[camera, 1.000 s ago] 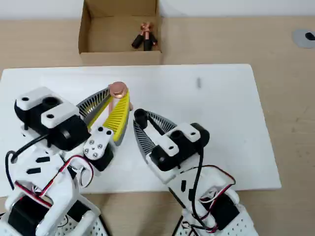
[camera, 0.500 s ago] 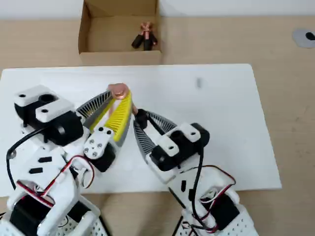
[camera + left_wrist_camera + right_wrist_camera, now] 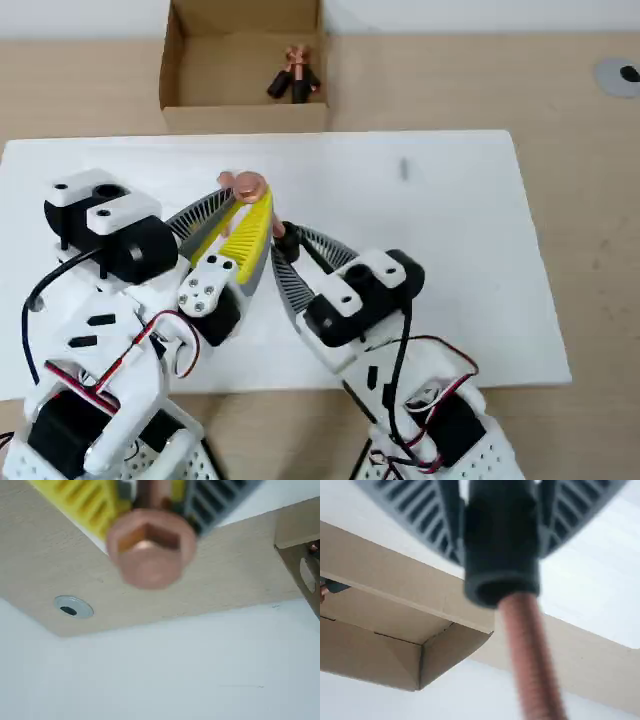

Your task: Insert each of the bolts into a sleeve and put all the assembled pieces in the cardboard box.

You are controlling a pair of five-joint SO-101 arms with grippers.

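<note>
High view — left tool [image 3: 240, 198] (clamping) bolt [image 3: 246, 184].

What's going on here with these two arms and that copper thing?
Two robot arms are fitting parts together over a white board. The left pincer grips a copper bolt, and the right pincer grips a black sleeve. The bolt's threaded end sits at the mouth of the sleeve and seems to be just entering it. A few finished pieces already lie in the cardboard box beyond the board.
</note>
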